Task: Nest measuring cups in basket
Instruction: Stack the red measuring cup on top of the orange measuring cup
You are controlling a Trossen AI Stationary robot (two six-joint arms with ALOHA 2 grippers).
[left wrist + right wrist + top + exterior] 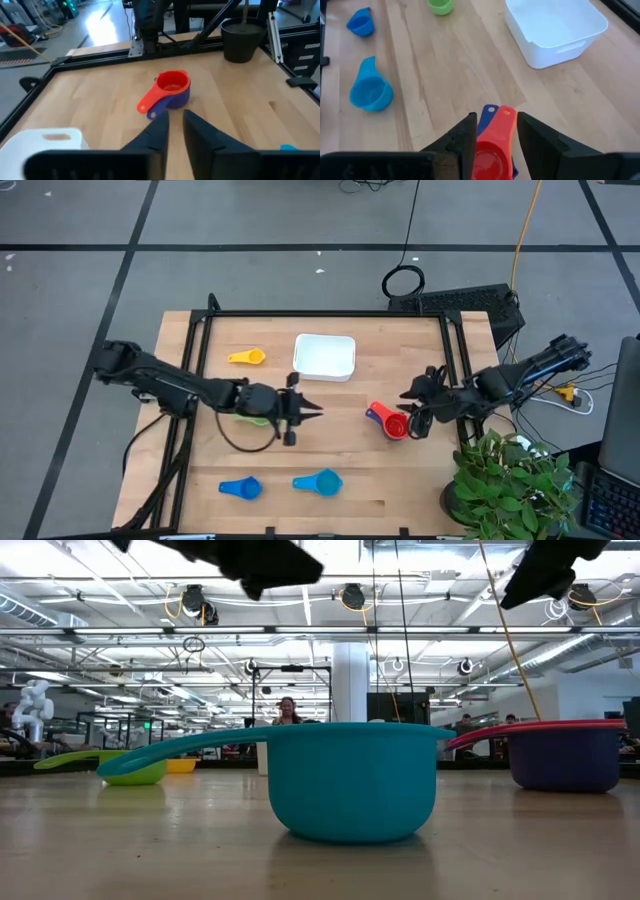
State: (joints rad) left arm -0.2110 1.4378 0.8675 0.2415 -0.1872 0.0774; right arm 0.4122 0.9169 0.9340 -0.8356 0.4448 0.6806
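The right gripper (492, 135) stood over the stacked pair at the right of the table: the red cup (392, 423) sat nested in the navy cup (176, 98), their two handles lying side by side. In the right wrist view its fingers were apart, one on either side of the red handle, with no contact evident. The left gripper (306, 410) hung near the table's centre, above the green cup (256, 418); its fingers (155, 137) stood only slightly apart and held nothing.

The white basket (325, 356) lay empty at the far centre, well apart from the red-and-navy pair. The yellow cup (248, 357) lay just left of the basket. The blue cup (240, 488) and light blue cup (320, 481) lay along the near edge.

Assessment: the step in hand appeared to be handling of the nested red-and-navy pair by the left arm. For a sound grip, both handles should be taken together, squarely between the fingers and close to the bowls, so that the inner cup does not lift out alone. The pair should be carried level to the basket and lowered onto its floor before release. The right arm should stay clear of that path.
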